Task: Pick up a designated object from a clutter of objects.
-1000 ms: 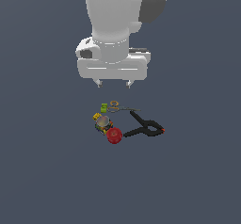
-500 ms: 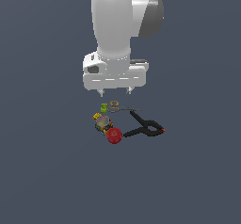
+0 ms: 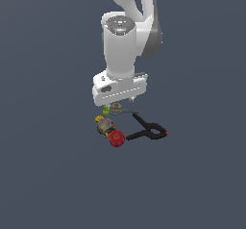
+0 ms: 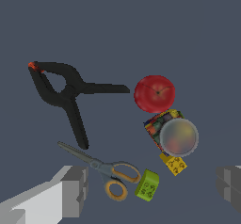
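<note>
The scissors (image 4: 101,167) lie flat, with orange-tan loop handles and slim grey blades; in the exterior view the scissors (image 3: 123,111) sit at the far edge of the clutter. My gripper (image 4: 150,185) is open and hovers above them. One grey finger (image 4: 71,190) shows beside the blades, the other finger (image 4: 229,180) far off to the side. Nothing is held. In the exterior view the gripper (image 3: 120,101) hangs just above the scissors, its fingertips mostly hidden by the white hand.
A green block (image 4: 147,185) touches the scissor handles. A round yellow-blue item with a grey top (image 4: 175,138), a red apple (image 4: 154,93) and a black clamp with orange tips (image 4: 63,96) lie close by. Dark floor (image 3: 48,175) surrounds them.
The arm has come down toward the clutter and turned a little; the white hand now sits just over the scissors. The objects have not moved.
</note>
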`<state>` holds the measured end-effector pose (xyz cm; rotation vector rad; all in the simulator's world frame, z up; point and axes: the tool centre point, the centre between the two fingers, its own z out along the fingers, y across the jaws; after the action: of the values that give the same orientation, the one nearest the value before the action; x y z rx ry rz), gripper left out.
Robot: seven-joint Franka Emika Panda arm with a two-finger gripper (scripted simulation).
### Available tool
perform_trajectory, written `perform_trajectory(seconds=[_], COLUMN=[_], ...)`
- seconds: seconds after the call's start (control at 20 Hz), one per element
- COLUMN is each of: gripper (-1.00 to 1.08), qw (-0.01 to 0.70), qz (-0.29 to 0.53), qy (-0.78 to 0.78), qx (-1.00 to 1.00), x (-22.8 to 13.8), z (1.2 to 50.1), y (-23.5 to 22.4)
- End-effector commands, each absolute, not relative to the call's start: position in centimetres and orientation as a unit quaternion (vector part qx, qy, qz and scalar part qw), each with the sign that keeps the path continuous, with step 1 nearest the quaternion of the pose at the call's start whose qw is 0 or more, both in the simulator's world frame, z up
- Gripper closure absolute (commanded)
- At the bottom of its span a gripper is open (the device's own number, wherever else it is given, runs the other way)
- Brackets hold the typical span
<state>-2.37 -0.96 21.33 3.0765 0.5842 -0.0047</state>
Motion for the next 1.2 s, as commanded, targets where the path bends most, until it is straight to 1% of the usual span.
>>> perform_trajectory(seconds=[0.0, 0.7, 1.15], gripper=[-0.92, -0.92, -0.92], qw=[0.006, 0.006, 0.003], qz=[-0.002, -0.003, -0.001], qy=[0.222, 0.413, 0.514], qx=[0.975, 0.911, 0.858], x=[-2.9, -7.3, -10.6], z=[19.7, 11.5, 7.6], y=[-0.7, 0.6, 1.5])
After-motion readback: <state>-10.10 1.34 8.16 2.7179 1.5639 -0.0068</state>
